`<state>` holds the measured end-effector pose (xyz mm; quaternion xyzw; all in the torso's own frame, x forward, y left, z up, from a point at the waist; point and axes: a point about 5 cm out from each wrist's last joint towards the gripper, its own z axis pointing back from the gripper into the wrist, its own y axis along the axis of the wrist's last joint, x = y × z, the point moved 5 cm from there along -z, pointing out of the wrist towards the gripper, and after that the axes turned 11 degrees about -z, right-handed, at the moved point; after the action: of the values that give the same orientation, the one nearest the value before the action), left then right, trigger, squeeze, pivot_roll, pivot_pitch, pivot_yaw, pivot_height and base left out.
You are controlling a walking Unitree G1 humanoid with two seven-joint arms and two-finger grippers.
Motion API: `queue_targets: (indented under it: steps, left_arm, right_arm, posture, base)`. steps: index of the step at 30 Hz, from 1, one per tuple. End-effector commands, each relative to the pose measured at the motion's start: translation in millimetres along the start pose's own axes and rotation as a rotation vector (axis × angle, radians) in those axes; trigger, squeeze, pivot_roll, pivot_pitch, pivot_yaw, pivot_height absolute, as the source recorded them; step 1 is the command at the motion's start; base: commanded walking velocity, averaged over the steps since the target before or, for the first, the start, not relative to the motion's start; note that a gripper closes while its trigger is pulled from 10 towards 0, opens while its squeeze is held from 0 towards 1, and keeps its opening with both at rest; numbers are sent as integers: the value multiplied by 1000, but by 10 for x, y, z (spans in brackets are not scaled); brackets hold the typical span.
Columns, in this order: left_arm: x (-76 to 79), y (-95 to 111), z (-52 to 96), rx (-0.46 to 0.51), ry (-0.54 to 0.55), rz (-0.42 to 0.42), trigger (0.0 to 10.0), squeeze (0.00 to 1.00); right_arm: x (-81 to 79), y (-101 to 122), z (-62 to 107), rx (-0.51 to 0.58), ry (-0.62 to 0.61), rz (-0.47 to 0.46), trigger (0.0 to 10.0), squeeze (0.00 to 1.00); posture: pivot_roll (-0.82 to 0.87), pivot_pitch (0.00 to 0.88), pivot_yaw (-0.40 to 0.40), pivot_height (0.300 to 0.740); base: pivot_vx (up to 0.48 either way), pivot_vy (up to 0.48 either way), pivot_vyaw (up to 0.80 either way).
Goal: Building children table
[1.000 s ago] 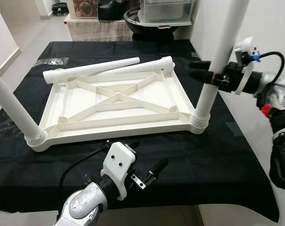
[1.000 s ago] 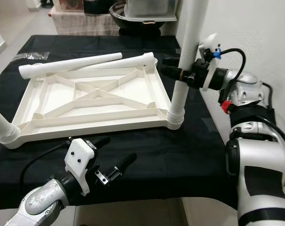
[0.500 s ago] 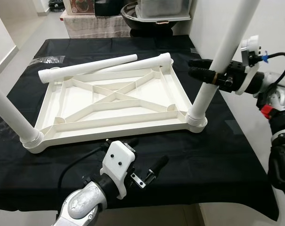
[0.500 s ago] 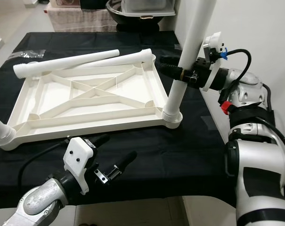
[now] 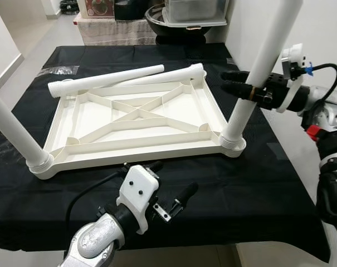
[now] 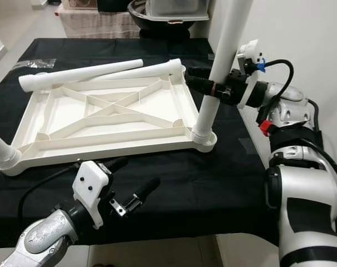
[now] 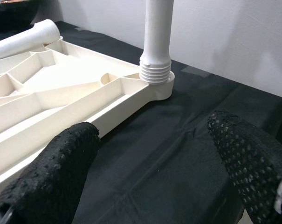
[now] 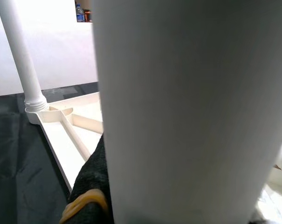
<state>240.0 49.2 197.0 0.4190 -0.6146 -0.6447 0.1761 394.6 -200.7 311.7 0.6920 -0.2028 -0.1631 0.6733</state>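
A white tabletop [image 5: 129, 150] lies upside down on a black cloth. One white leg [image 5: 258, 64] stands in its near right corner socket, and my right gripper [image 5: 228, 82] is shut on it at mid height. The right wrist view has this leg [image 8: 187, 116] close up against a black finger [image 8: 92, 182]. A second leg [image 5: 12, 130] stands in the near left corner. Two loose legs [image 5: 107, 80] [image 5: 171, 75] lie across the far edge. My left gripper [image 5: 175, 177] hovers open over the cloth in front of the tabletop; in the left wrist view its fingers [image 7: 52, 172] hold nothing.
The black cloth [image 5: 268, 183] ends near my body and at the right, beside a white wall [image 5: 324, 28]. A dark bowl and a clear plastic container [image 5: 193, 11] stand beyond the far end. A clear plastic bag [image 5: 59, 70] lies at the far left.
The head view has shifted slightly. My right gripper keeps its hold on the standing leg, and the left gripper stays open in the same spot.
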Motion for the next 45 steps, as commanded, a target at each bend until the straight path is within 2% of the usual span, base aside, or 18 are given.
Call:
queue_targets:
  steps: [1, 7, 17, 21, 30, 32, 38, 45]
  left_arm:
    - [15, -10, 9, -12, -5, -2, 10000, 0]
    - [23, -3, 4, -10, -9, -4, 10000, 0]
    - [28, 23, -1, -4, -8, -8, 10000, 0]
    - [35, 16, -11, -3, -9, -5, 10000, 0]
    - [53, 12, -14, -3, -15, -12, 10000, 0]
    - [33, 7, -24, -4, -1, 7, 10000, 0]
    - [42, 20, -26, 0, -10, -10, 10000, 0]
    - [33, 21, -29, 1, -8, -18, 10000, 0]
  right_arm:
    - [8, -328, 51, -109, -8, -82, 10000, 0]
    - [21, -285, 76, -113, -14, -63, 10000, 0]
    - [63, -415, 116, -186, -58, -54, 10000, 0]
    - [21, -511, 134, -223, -26, -63, 10000, 0]
    - [2, -546, 126, -206, -17, -74, 10000, 0]
    - [23, -581, 79, -174, -49, -83, 10000, 0]
    - [112, -605, 45, -117, -147, -110, 10000, 0]
    - [164, -716, 48, -143, -218, -109, 10000, 0]
  posture:
    - [120, 240, 7, 740]
    - [118, 235, 7, 740]
    - [119, 228, 3, 740]
    - [117, 224, 5, 740]
    - [115, 220, 4, 740]
    - [115, 220, 4, 740]
    - [117, 219, 0, 740]
    - [116, 223, -1, 740]
  base:
    - [0, 0, 0]
    - [0, 0, 0]
    - [0, 0, 0]
    - [0, 0, 0]
    - [0, 0, 0]
    - [0, 0, 0]
    - [0, 0, 0]
    - [0, 0, 0]
